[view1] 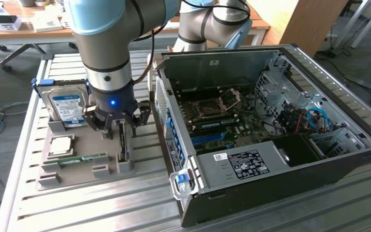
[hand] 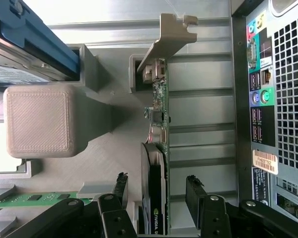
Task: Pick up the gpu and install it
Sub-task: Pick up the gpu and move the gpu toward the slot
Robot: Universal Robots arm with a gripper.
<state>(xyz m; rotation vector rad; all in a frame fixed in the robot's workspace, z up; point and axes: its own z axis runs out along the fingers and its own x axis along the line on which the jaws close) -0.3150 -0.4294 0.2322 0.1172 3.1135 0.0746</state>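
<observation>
The gpu (view1: 122, 141) stands on edge in a slot of the grey holder (view1: 76, 171), on the exterior view's left. In the wrist view the gpu (hand: 156, 148) appears edge-on, a green board with a dark cooler and a silvery bracket (hand: 171, 34) at its far end. My gripper (view1: 118, 124) hangs straight over the card. It is open, and its black fingertips (hand: 120, 186) straddle the card's near end with a gap on each side. My gripper (hand: 156, 191) touches nothing.
An open computer case (view1: 340, 159) lies on the exterior view's right, motherboard (view1: 218, 116) facing up; its rear ports (hand: 260, 99) are close beside the holder. The holder also carries a blue-labelled hard drive (view1: 66, 106), a processor (view1: 60, 144) and a memory stick (view1: 82, 158).
</observation>
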